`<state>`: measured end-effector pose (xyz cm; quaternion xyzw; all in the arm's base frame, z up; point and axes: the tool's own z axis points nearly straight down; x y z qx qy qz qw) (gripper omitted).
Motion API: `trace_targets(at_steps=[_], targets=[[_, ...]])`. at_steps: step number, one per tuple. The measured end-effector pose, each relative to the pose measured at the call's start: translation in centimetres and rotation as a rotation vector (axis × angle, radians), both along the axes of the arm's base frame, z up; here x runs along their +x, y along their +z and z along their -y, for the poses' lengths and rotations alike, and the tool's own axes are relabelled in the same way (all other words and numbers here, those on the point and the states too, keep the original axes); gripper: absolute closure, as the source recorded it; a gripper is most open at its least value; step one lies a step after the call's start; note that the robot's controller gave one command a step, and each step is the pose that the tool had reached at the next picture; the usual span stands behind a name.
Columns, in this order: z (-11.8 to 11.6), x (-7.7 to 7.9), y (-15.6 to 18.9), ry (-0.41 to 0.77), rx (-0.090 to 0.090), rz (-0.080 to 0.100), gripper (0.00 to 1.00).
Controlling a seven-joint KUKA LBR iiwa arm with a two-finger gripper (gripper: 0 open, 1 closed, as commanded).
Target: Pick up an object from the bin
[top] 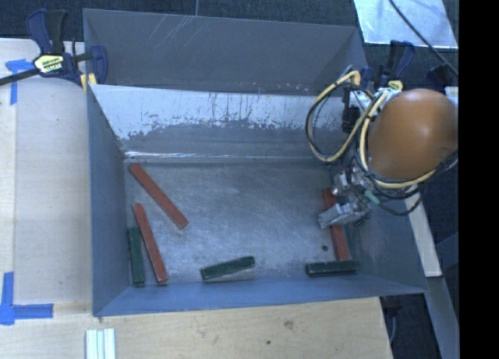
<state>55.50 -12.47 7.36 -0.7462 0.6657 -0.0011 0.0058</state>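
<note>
Grey metal forms the bin (234, 119), and by its right wall a rust-red bar (341, 247) lies lengthwise on the floor. The end effector (343, 213) sits low over this bar's middle and covers part of it, so that one end shows beyond the tool and the other end shows nearer the front wall. I cannot tell from this angle whether the end effector is spread or pressed together, and nothing shows the bar gripped. A dark green bar (331, 269) lies crosswise along the front wall, just beside the rust-red bar's near end and perhaps touching it. Another green bar (228, 268) lies further left, and a slanted red bar (157, 195), an upright red bar (150, 242) and a left green bar (136, 256) rest close together at the left side. I judge this to be the descent onto the target, with the grasp not yet made. The next move calls for pinching squarely across the rust-red bar's narrow width. The lift should then go straight up, clear of the dark green bar and the sloping right wall.
</note>
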Motion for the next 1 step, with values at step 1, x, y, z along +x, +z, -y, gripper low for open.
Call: trace_targets(at_steps=[1], targets=[[-1.39, -0.17, -0.25, 0.005, 0.023, -0.006, 0.0]])
